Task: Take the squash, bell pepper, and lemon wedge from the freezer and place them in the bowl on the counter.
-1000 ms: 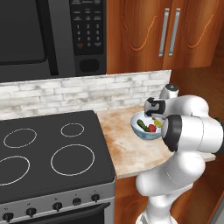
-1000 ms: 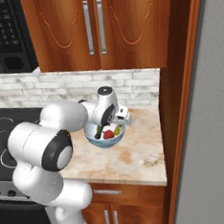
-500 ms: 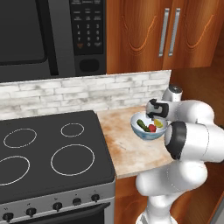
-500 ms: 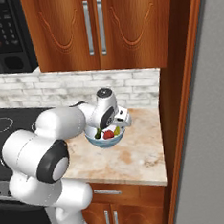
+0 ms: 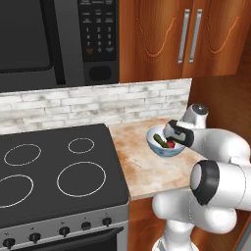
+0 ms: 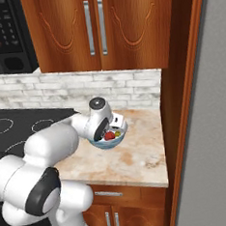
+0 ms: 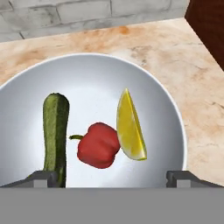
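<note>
The bowl point(image 7: 92, 74) stands on the beige counter point(image 5: 147, 169) and holds all three foods. In the hand view the dark green squash point(image 7: 55, 131) lies at the left, the red bell pepper point(image 7: 99, 145) in the middle and the yellow lemon wedge point(image 7: 130, 127) leans against it on the right. My gripper point(image 7: 111, 179) hovers just above the bowl point(image 5: 164, 150), open, its fingertips wide apart with nothing between them. From the right base view the pepper point(image 6: 109, 135) and lemon wedge point(image 6: 117, 133) show over the rim beside the gripper point(image 6: 114, 124). The grey freezer point(image 6: 220, 125) rises at the far right.
A black stovetop point(image 5: 54, 166) lies left of the counter, with a microwave point(image 5: 59, 39) above it. Wooden wall cabinets point(image 6: 98, 29) hang over the bowl, and a brick backsplash point(image 6: 84, 91) runs behind it. A tall wooden panel point(image 6: 182, 104) bounds the counter on the right.
The jaws have spread from half open to wide open over the bowl. The arm's elbow has dropped a long way; the bowl has stayed in place.
</note>
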